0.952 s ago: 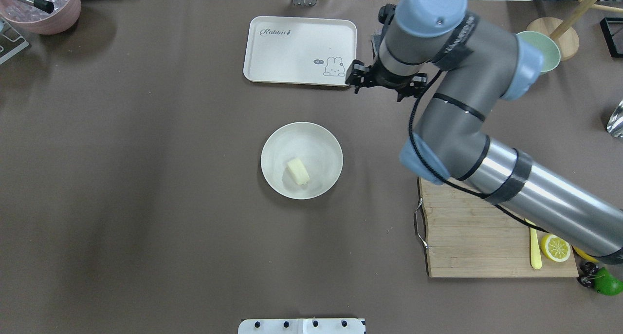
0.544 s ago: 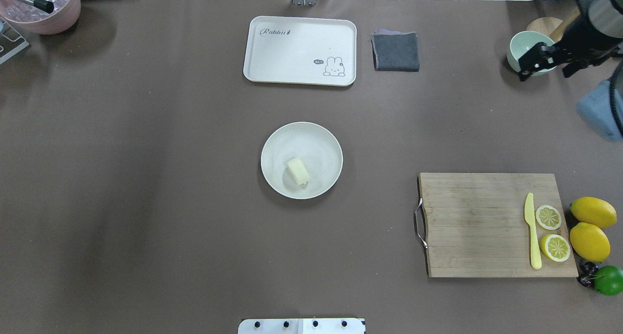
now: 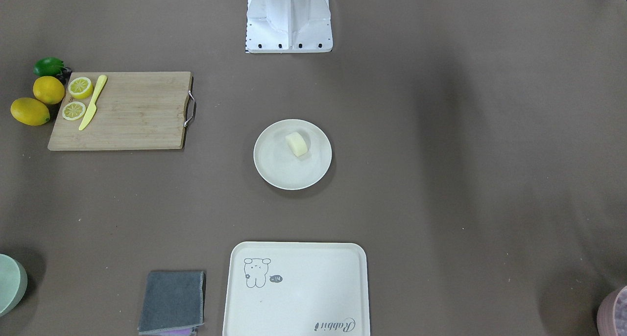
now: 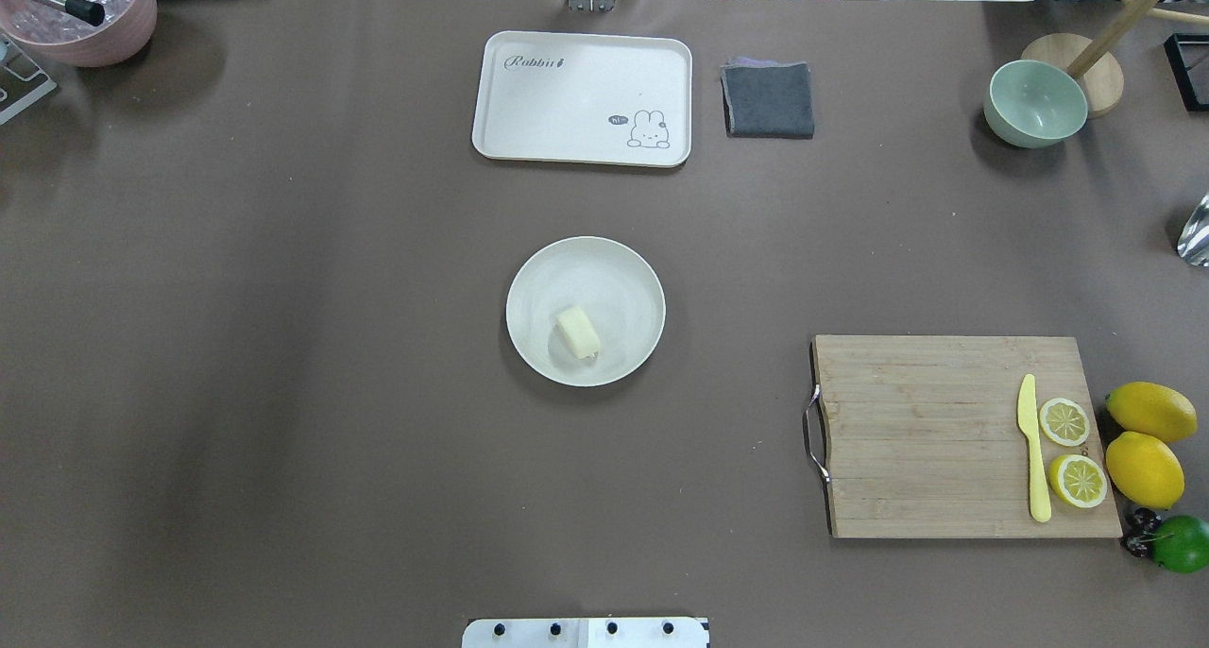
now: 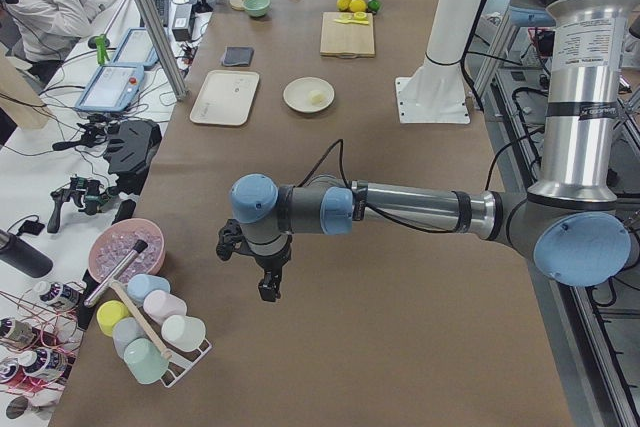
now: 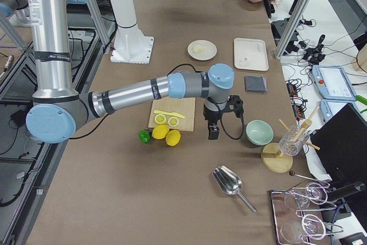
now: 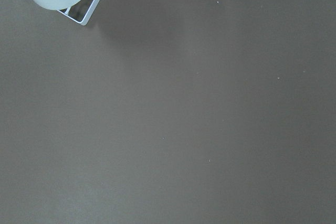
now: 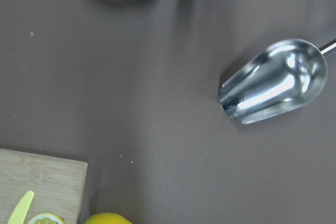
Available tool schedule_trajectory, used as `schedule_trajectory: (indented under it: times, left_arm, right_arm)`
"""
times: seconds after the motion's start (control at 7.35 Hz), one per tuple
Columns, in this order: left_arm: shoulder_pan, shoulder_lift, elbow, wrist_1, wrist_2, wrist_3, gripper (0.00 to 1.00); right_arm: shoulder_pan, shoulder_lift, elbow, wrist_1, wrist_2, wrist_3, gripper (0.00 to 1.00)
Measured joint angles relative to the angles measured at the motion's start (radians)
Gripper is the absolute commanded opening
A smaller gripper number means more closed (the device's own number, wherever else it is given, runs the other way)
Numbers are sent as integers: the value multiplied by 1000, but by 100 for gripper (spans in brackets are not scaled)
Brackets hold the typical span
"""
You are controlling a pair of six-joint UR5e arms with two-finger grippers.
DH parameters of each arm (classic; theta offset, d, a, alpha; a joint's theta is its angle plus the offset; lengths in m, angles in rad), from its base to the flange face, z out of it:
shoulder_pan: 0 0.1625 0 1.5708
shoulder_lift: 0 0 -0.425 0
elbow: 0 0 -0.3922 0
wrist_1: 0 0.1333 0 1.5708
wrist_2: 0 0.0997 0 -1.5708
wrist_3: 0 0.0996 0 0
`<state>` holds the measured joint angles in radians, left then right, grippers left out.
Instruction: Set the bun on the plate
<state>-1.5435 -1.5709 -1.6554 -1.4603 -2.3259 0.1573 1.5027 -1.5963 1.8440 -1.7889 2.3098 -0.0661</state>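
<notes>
The pale cream bun (image 4: 578, 332) lies on the round off-white plate (image 4: 623, 270) at the table's middle, toward the robot's side of it; the front view shows the same bun (image 3: 297, 144) and plate (image 3: 279, 172). No gripper is near them. The left gripper (image 5: 266, 285) hangs over bare table at the robot's far left, beside a cup rack. The right gripper (image 6: 213, 132) hangs at the far right, between the cutting board and the green bowl. Both show only in the side views, and both are open.
A cream tray (image 4: 582, 98) and grey cloth (image 4: 768, 99) lie at the far edge. A green bowl (image 4: 1034, 104), cutting board (image 4: 926, 435) with knife and lemon halves, lemons (image 4: 1145, 440) and a metal scoop (image 8: 273, 82) fill the right. A pink bowl (image 4: 85, 15) sits far left.
The right arm swung from beside the tray to the green bowl and then out of the overhead view to the right. The bun and plate have not moved.
</notes>
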Motion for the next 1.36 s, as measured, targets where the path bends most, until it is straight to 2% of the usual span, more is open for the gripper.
schedule_trajectory:
  times: [0.41, 1.36]
  left_arm:
    - [0, 0, -3, 0, -1, 2, 98]
    - [0, 2, -1, 0, 2, 2, 98]
  right_arm:
    - [39, -137, 9, 4, 12, -30, 100]
    - [59, -153, -38, 10, 2, -38, 100]
